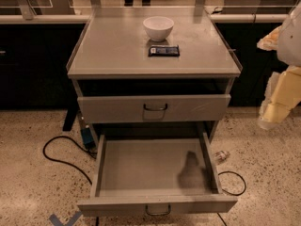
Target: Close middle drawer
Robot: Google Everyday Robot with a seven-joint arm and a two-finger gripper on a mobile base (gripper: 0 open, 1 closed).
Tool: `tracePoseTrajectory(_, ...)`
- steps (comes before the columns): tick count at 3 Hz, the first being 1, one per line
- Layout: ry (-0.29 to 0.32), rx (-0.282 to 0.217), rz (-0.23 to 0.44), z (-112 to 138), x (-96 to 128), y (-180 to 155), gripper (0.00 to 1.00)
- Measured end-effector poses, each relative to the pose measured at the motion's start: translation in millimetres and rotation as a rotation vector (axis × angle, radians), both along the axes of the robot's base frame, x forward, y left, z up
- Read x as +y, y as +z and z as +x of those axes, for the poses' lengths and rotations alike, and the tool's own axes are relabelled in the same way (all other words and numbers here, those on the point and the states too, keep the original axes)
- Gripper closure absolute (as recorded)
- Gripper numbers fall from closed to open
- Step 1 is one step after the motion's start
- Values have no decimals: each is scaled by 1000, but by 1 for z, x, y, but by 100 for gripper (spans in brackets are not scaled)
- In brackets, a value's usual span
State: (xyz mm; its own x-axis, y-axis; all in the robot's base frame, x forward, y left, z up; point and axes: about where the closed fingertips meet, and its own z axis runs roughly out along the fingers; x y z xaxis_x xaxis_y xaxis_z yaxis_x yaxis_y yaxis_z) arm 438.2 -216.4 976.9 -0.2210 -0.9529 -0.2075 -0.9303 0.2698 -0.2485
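Note:
The middle drawer [155, 166] of the grey metal cabinet is pulled far out toward me. Its low flat front panel [113, 205] is near the bottom edge, with a small dark wire-loop handle [158, 211] at centre, and its plain grey tray is bare. Above it, the drawer with the taller front panel [197, 107] stands slightly out from the cabinet. My gripper [273, 114] is at the right edge on the white and pale yellow arm. It hangs in the air to the right of the cabinet, apart from both drawers. Its shadow falls in the tray.
A white bowl [158, 28] and a dark flat packet [164, 51] lie on the cabinet top [108, 51]. A black cable [59, 149] loops on the speckled floor at left and another [235, 185] at right. A small clear bottle [221, 155] lies beside the drawer. Dark counters stand behind.

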Motion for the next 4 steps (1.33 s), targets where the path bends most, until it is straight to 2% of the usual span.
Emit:
tracePoseTrajectory(1, 0, 0, 0, 0, 0, 0, 0)
tracePoseTrajectory(2, 9, 16, 14, -7, -1, -27, 0)
tracePoseTrajectory(3, 39, 46, 107, -27, 0, -92, 0)
tracePoseTrajectory(4, 35, 78, 237, -55, -5, -178, 0)
